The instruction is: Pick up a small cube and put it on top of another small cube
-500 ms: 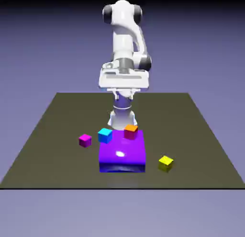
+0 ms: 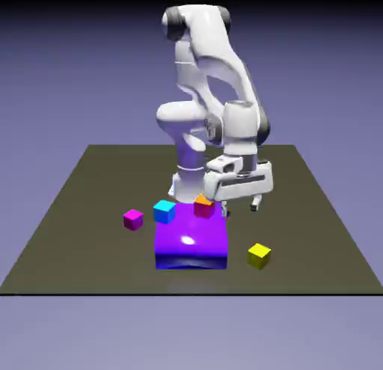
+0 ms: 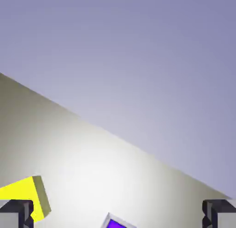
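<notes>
Counter (image 2: 90, 211): dark, flat, carries every item listed; its far edge cuts diagonally across the hand view.

Arm (image 2: 217, 69): white, bent over the counter, hand lowered above the purple block's back corner on the exterior view's right.

Purple block (image 2: 191, 241): largest object, glossy, near the counter's middle; taken as landmark. A corner of it shows at the bottom of the hand view.

Fingers (image 2: 241, 207): spread wide, nothing between them; hanging in the air just behind the purple block, toward the exterior view's right. Tips show far apart in the hand view.

Yellow cube (image 2: 259, 255): small, resting on the counter near the purple block's front corner, on the exterior view's right, apart from it.

Orange cube (image 2: 203, 205): small, at the purple block's back edge; whether it touches or sits on it is unclear, being partly hidden by the hand.

Cyan cube (image 2: 164, 210): small, at the block's back corner, exterior view's left.

Magenta cube (image 2: 133, 219): small, farther left of the block.
</notes>
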`<state>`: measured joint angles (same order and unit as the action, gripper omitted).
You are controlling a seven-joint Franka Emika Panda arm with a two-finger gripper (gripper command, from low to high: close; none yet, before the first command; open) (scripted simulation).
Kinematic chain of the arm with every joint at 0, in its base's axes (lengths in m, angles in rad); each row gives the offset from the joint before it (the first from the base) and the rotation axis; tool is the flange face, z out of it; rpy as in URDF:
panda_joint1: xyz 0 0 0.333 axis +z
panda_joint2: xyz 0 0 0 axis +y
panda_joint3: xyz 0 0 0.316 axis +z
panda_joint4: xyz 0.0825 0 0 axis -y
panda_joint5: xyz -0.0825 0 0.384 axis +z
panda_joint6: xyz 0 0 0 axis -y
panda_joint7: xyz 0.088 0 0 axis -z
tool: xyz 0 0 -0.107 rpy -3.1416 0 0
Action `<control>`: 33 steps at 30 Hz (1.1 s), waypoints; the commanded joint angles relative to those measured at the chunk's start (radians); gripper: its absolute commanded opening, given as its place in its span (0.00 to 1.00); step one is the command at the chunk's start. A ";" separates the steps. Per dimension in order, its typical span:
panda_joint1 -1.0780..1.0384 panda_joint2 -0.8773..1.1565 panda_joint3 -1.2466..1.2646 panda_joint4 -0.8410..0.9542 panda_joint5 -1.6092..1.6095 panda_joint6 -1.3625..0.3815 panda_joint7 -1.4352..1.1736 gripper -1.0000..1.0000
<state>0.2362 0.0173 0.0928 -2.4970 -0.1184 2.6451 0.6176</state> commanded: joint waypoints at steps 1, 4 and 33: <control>0.011 0.036 0.006 0.019 -0.007 -0.024 -0.008 0.50; 0.052 0.145 0.023 0.077 -0.029 -0.097 -0.030 0.50; -0.018 -0.170 -0.003 -0.086 0.042 -0.406 0.015 0.00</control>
<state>0.2183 -0.1523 0.0899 -2.5827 -0.0728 2.2388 0.6300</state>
